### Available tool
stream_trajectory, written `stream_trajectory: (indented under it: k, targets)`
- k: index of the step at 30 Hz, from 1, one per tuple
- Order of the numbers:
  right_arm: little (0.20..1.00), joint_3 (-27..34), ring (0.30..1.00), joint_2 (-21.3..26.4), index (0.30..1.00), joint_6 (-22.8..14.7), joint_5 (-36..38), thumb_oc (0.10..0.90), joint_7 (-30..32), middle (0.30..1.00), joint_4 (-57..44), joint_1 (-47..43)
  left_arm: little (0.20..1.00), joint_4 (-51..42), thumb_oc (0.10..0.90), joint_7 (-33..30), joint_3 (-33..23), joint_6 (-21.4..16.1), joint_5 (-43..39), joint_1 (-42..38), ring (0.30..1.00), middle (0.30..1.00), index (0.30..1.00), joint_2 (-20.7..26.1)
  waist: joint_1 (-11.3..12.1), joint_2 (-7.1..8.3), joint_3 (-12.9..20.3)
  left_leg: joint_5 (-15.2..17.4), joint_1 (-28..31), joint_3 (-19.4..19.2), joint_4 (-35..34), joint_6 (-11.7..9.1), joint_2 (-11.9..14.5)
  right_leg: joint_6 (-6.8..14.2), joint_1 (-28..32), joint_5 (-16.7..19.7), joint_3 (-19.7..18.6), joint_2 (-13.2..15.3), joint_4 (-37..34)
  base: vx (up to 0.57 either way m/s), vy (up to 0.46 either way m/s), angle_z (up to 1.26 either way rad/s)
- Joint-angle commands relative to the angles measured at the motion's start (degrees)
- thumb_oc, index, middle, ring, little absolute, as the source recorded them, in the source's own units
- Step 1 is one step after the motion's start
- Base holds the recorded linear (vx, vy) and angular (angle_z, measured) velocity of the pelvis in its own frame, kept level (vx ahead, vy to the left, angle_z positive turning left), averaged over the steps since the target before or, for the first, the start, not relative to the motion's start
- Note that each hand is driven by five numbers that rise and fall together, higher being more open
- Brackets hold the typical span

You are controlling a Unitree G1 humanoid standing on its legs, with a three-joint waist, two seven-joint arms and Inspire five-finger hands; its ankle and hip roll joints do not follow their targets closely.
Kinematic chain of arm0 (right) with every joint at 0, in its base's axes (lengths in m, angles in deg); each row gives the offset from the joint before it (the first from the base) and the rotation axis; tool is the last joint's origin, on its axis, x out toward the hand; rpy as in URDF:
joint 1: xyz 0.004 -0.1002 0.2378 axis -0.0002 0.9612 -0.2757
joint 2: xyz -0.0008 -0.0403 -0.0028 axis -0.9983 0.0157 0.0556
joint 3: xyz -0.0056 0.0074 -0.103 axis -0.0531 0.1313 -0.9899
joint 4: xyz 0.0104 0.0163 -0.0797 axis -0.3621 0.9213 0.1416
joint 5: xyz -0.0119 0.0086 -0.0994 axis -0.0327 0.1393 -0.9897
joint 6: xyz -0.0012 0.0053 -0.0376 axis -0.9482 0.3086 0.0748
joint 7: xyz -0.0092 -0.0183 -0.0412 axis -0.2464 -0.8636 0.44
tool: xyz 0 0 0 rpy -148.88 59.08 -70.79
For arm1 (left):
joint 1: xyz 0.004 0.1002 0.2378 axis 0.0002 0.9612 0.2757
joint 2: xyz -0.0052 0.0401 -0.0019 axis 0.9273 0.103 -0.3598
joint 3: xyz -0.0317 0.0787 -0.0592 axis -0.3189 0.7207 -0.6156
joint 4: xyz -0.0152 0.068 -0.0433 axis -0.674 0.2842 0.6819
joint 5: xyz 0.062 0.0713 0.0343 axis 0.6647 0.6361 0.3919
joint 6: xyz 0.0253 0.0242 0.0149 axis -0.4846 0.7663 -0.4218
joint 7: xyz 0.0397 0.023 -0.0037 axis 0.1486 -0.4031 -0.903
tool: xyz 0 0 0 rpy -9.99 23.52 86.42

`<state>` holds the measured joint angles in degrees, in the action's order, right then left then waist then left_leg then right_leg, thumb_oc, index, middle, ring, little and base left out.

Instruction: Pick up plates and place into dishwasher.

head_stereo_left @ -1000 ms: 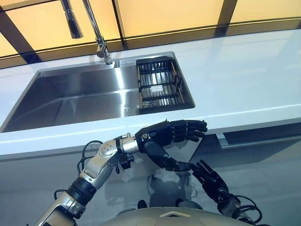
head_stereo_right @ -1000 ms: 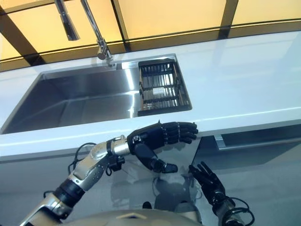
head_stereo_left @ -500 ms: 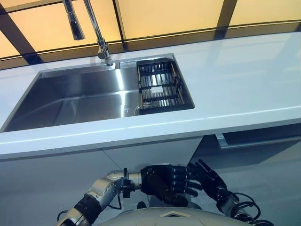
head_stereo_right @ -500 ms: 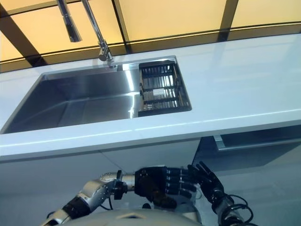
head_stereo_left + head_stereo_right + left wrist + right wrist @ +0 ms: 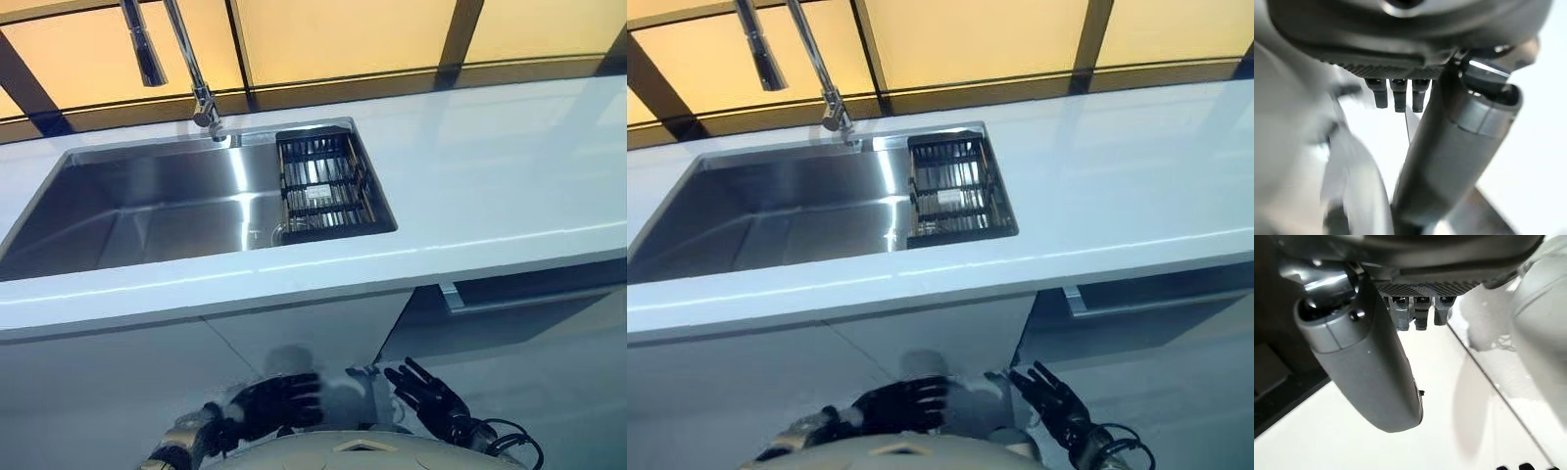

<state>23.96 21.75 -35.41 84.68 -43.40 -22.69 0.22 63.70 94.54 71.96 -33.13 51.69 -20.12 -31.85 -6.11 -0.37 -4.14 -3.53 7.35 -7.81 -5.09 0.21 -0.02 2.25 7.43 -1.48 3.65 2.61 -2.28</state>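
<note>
Hands low at bottom centre of frame, below desk (image 5: 509, 186) edge. Left hand (image 5: 274, 403) blurred, fingers look extended, holding nothing as far as visible. Right hand (image 5: 428, 397) fingers spread straight, empty. Sink (image 5: 147, 206) upper left, faucet (image 5: 196, 78) above it. Black rack (image 5: 323, 181) in sink's right end, white item inside, possibly plate.

Warm amber light glows behind the sink (image 5: 147, 211), glare streaks the white worktop (image 5: 490, 166), and the left hand (image 5: 269, 403) is motion-blurred.
</note>
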Motion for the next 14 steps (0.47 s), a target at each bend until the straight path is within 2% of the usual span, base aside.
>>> stream_trajectory:
  k: [1, 2, 3, 4, 5, 6, 7, 11, 14]
  targets:
    - [0.900, 0.26, 0.900, -0.88, 0.900, -0.77, -3.25, 0.800, -0.85, 0.900, 1.26, -3.26, 0.900, 6.55, 0.800, -9.01, -4.94, -4.37, 5.00, -1.24, 0.900, 0.900, 0.900, -1.97, 1.44, -0.54, -0.98, 6.67, 0.26, 2.12, 1.82, 3.16, -4.18, 0.55, -2.90, 0.03, 1.25, -4.41, 2.23, 0.02, -0.039, 0.07]
    - [0.900, 0.06, 0.900, -1.22, 0.900, -0.59, -4.30, 0.800, -0.46, 0.900, 1.74, -2.99, 0.900, 7.51, 0.800, -12.29, -6.21, -3.62, 5.18, -0.90, 0.900, 0.900, 0.900, -2.07, 1.54, -0.48, -0.94, 6.65, 0.24, 2.24, 1.83, 3.15, -4.18, 0.48, -2.79, -0.11, 1.42, -4.41, 2.17, 0.00, 0.000, 0.00]
    - [0.900, 0.06, 0.900, -1.22, 0.900, -0.59, -4.30, 0.800, -0.46, 0.900, 1.74, -2.99, 0.900, 7.51, 0.800, -12.29, -6.21, -3.62, 5.18, -0.90, 0.900, 0.900, 0.900, -2.07, 1.54, -0.48, -0.94, 6.65, 0.24, 2.24, 1.83, 3.15, -4.18, 0.48, -2.79, -0.11, 1.42, -4.41, 2.17, 0.00, 0.000, 0.00]
    - [0.900, -0.13, 0.900, -1.99, 0.900, -0.92, -6.09, 0.800, 0.19, 0.900, 3.23, -2.38, 0.900, 10.06, 0.800, -18.92, -10.09, -2.84, 6.73, -0.12, 0.900, 0.900, 0.900, -2.33, 1.93, -0.40, -0.89, 6.72, 0.04, 2.60, 2.22, 3.00, -4.20, 0.33, -2.48, -0.44, 1.92, -4.26, 2.06, 0.00, 0.000, 0.00]
    - [0.900, -0.13, 0.900, -1.99, 0.900, -0.92, -6.09, 0.800, 0.19, 0.900, 3.23, -2.38, 0.900, 10.06, 0.800, -18.92, -10.09, -2.84, 6.73, -0.12, 0.900, 0.900, 0.900, -2.33, 1.93, -0.40, -0.89, 6.72, 0.04, 2.60, 2.22, 3.00, -4.20, 0.33, -2.48, -0.44, 1.92, -4.26, 2.06, 0.02, 0.003, 0.05]
    - [0.900, -0.34, 0.900, -2.53, 0.900, -0.97, -7.39, 0.800, 1.01, 0.900, 3.83, -1.94, 0.900, 11.20, 0.800, -23.71, -11.91, -1.58, 7.36, 0.46, 0.900, 0.900, 0.900, -2.73, 2.12, -0.46, -0.97, 6.75, -0.17, 2.86, 2.59, 2.89, -4.22, 0.19, -2.40, -0.73, 2.17, -4.18, 2.19, 0.00, 0.013, 0.07]
    - [0.900, -0.34, 0.900, -2.69, 0.900, -1.05, -8.86, 0.800, 1.54, 0.900, 4.30, -1.71, 0.900, 11.86, 0.800, -25.81, -13.09, -0.53, 6.24, 0.67, 0.900, 0.900, 0.900, -3.02, 2.28, -0.53, -1.09, 6.75, -0.34, 3.00, 2.83, 2.84, -4.25, 0.13, -2.42, -0.85, 2.36, -4.09, 2.31, 0.00, 0.016, 0.13]
    - [0.900, -0.68, 0.900, -2.67, 0.900, -0.86, -12.59, 0.800, 3.10, 0.900, 5.21, -1.30, 0.900, 12.67, 0.800, -30.36, -15.85, 1.42, 3.98, 1.59, 0.900, 0.900, 0.900, -3.96, 2.59, -0.60, -1.46, 7.01, -0.69, 3.46, 3.42, 2.60, -4.24, -0.07, -2.32, -1.39, 3.14, -3.84, 2.58, -0.01, 0.016, 0.12]
    - [0.900, -0.67, 0.900, -2.64, 0.900, -0.76, -12.29, 0.800, 3.53, 0.900, 5.24, -1.17, 0.900, 12.12, 0.800, -32.83, -16.56, 1.14, 2.26, 1.44, 0.900, 0.900, 0.900, -4.82, 2.73, -0.49, -1.71, 7.26, -0.80, 3.60, 3.84, 2.48, -4.22, -0.19, -2.20, -1.76, 3.56, -3.70, 2.80, 0.00, 0.006, 0.07]
